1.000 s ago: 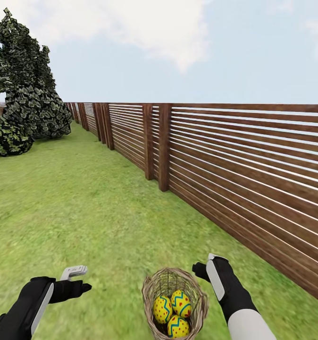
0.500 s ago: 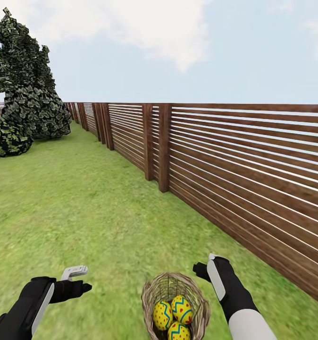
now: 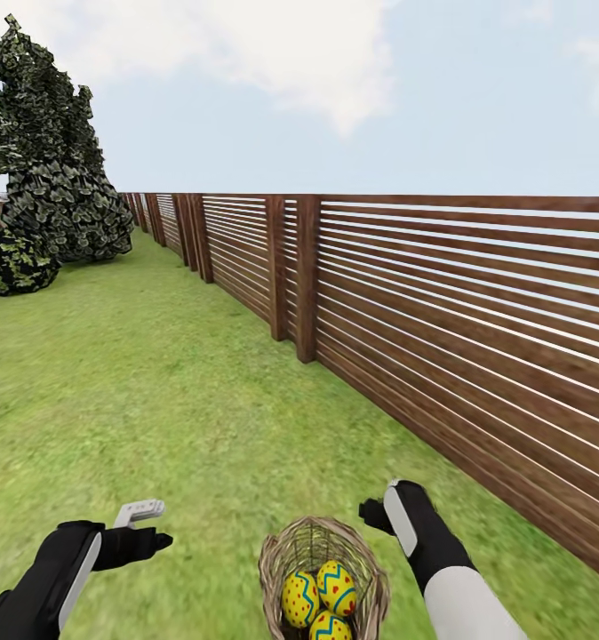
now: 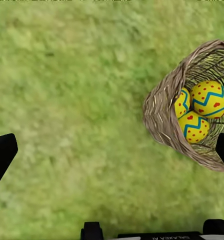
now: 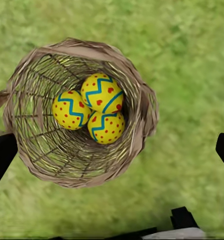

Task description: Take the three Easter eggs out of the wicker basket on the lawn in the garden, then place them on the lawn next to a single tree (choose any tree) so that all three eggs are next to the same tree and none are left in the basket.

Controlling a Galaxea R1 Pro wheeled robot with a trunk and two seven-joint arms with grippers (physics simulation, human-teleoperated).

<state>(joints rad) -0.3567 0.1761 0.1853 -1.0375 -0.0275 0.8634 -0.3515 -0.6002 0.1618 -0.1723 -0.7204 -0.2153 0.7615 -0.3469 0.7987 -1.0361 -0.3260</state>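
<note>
A: Start at the hands. What are they doing?

B: The right gripper (image 3: 375,516) hangs above the grass at about one o'clock from the wicker basket (image 3: 273,569), holding nothing. In its wrist view the two fingertips (image 5: 2,155) sit at opposite edges, so the jaws are spread wide. The left gripper (image 3: 153,524) is also empty and wide, out at nine o'clock from the basket.

A: And the eggs?

B: All three Easter eggs (image 5: 94,107) lie clustered in the basket bottom, touching one another. The left wrist view catches them too (image 4: 199,112).

A: What surrounds it?

B: The lawn (image 3: 157,400) all round, a wooden fence (image 3: 468,311) running off toward twelve and three o'clock, and a tree (image 3: 55,160) well away at ten o'clock.

A: So progress?

B: None that I can see. I'd judge every egg has yet to be lifted out and carried to a tree.
</note>
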